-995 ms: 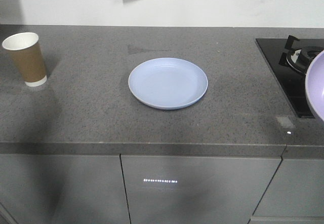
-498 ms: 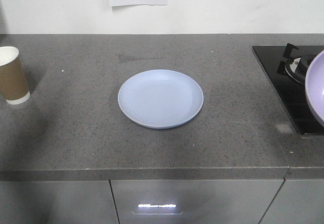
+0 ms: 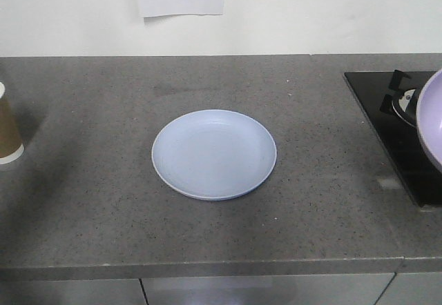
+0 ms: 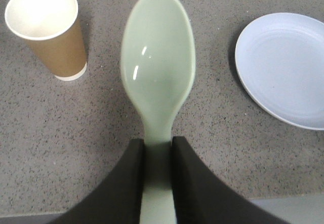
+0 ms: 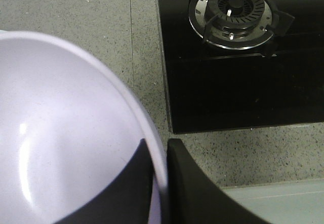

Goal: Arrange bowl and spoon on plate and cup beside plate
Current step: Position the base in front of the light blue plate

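We have come closer to the counter (image 3: 324,215): the plate (image 3: 214,154) now sits lower in the front view, and the paper cup (image 3: 8,131) is nearly out at the left edge. Our left gripper (image 4: 158,155) clamps the spoon (image 4: 158,72) by its handle, above the counter between cup and plate. Our right gripper (image 5: 159,155) pinches the rim of the bowl (image 5: 66,143) beside the gas hob (image 5: 233,87). Placing can begin, we think.

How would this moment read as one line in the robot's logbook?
left gripper: shut on spoon handle | right gripper: shut on bowl rim | plate: empty on counter | cup: upright, apart from plate | placed: nothing yet
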Available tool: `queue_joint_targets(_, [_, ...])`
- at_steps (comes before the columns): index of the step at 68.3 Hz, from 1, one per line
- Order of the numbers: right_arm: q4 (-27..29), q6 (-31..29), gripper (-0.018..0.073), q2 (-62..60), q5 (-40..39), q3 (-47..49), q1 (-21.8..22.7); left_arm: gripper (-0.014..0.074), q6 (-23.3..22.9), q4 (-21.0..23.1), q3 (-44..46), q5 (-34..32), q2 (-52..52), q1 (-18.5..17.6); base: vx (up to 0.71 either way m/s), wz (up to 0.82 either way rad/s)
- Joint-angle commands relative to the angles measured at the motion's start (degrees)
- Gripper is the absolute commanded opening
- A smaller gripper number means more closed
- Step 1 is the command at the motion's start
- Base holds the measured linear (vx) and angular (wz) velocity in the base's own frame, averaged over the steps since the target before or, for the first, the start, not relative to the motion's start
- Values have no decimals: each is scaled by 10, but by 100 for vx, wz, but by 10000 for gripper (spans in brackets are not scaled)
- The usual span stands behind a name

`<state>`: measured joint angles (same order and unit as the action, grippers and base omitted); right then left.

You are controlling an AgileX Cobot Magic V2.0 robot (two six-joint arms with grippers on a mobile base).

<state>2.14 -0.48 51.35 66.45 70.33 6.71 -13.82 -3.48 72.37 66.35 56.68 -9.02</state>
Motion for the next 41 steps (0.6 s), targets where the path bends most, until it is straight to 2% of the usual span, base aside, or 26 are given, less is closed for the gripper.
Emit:
queue_joint_targets(1, [-1, -4, -6, -2, -36, 17, 3, -6, -5, -2, 12, -36, -4, -4, 10, -2])
queue_joint_targets(41, [-1, -4, -6, -2, -37, 17, 3, -6, -5, -2, 12, -36, -4, -4, 9, 2])
